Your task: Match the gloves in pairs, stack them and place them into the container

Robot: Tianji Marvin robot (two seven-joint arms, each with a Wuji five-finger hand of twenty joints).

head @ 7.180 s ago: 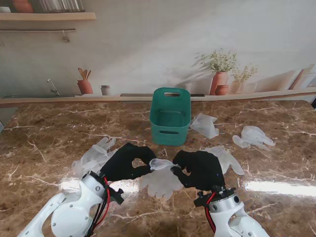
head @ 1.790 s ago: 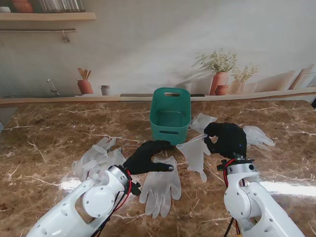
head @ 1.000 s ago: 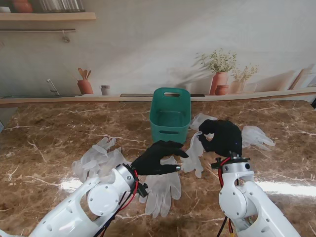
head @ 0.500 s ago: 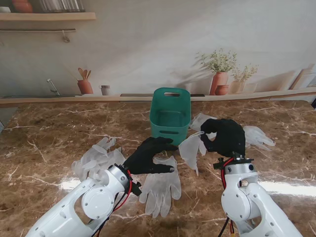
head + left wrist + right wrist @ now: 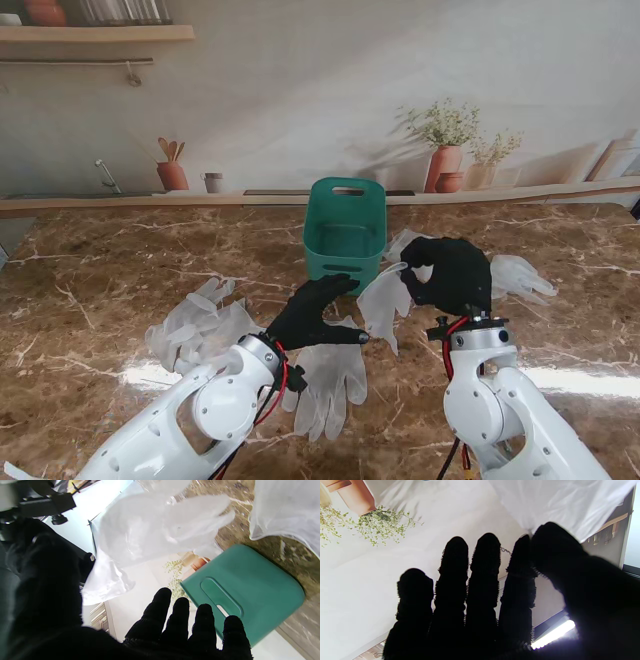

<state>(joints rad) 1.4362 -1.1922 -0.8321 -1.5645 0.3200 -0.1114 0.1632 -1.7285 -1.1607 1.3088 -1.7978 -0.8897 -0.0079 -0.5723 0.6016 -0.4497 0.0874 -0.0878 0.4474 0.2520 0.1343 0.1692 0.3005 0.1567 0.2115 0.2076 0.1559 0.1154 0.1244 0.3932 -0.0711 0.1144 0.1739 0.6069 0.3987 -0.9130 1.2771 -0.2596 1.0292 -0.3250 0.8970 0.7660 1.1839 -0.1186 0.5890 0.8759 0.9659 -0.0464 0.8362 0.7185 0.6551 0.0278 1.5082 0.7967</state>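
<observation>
The right hand [image 5: 452, 276] pinches a clear glove [image 5: 383, 300] between thumb and forefinger, holding it up just right of the green bin [image 5: 345, 240]. The left hand [image 5: 318, 313] hovers with fingers [image 5: 180, 615] apart, empty, over another glove [image 5: 327, 380] lying flat on the worktop [image 5: 90, 290]. More gloves lie in a heap [image 5: 195, 318] to the left and singly [image 5: 518, 275] to the right.

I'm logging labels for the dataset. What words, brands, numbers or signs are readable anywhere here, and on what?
None can be read.
The green container shows bare walls, with no label.
The clear gloves, such as the held glove, carry no print.
The right hand and left hand wear plain black covers.
The backdrop shows only painted plants and shelves.
</observation>
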